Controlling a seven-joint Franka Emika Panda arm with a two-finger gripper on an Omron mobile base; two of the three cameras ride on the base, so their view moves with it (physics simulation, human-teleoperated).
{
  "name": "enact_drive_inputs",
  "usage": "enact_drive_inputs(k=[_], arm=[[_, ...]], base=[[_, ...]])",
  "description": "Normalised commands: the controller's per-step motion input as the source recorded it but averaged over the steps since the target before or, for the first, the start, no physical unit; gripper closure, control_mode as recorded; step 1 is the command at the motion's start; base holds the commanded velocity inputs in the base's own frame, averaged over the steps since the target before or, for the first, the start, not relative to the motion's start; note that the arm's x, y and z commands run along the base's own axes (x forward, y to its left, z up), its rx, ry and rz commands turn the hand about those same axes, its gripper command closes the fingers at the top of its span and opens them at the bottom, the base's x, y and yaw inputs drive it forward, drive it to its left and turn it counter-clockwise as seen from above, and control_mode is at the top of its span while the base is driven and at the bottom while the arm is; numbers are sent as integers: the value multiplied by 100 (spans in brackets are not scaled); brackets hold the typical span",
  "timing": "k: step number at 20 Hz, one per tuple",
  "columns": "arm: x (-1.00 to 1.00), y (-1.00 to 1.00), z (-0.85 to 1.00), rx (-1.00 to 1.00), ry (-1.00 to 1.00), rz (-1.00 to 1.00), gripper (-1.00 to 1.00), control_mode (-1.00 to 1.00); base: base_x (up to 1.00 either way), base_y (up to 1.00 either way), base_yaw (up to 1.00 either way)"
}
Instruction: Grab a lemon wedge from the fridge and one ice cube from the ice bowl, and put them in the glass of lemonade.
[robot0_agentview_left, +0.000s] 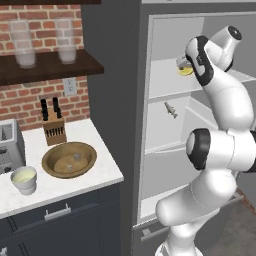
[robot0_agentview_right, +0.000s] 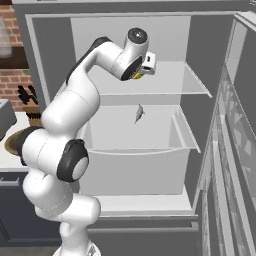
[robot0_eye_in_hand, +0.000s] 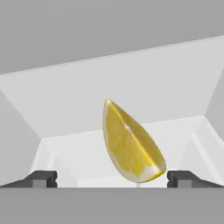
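The fridge (robot0_agentview_left: 165, 132) stands open, and my arm reaches onto its upper shelf (robot0_agentview_right: 170, 80). In the hand view the lemon wedge (robot0_eye_in_hand: 131, 144) sits upright on the pale shelf, right in front of my gripper (robot0_eye_in_hand: 111, 179). The gripper is open, with one dark fingertip (robot0_eye_in_hand: 41, 178) on each side of the wedge and apart from it. A bit of the yellow wedge (robot0_agentview_left: 185, 70) (robot0_agentview_right: 136, 76) shows beside my wrist. On the counter to the left are the brown ice bowl (robot0_agentview_left: 50, 159) with small ice cubes (robot0_agentview_left: 77, 156) and the whitish glass of lemonade (robot0_agentview_left: 24, 179).
A small grey object (robot0_agentview_left: 170, 109) (robot0_agentview_right: 138, 114) lies on the middle fridge shelf. The fridge door (robot0_agentview_right: 235, 150) hangs open at the right. A knife block (robot0_agentview_left: 54, 127) and a toaster (robot0_agentview_left: 10, 145) stand on the counter, with tall frosted glasses (robot0_agentview_left: 65, 40) on the wall shelf above.
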Motion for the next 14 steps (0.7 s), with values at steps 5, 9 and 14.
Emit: enact_drive_inputs(k=[5, 9, 14], arm=[[-12, -18, 0, 0, 0, 0, -100, -100], [8, 0, -2, 0, 0, 1, -100, -100], [24, 0, -4, 0, 0, 13, -100, -100]], base=[[0, 0, 0], [0, 0, 0], [0, 0, 0]])
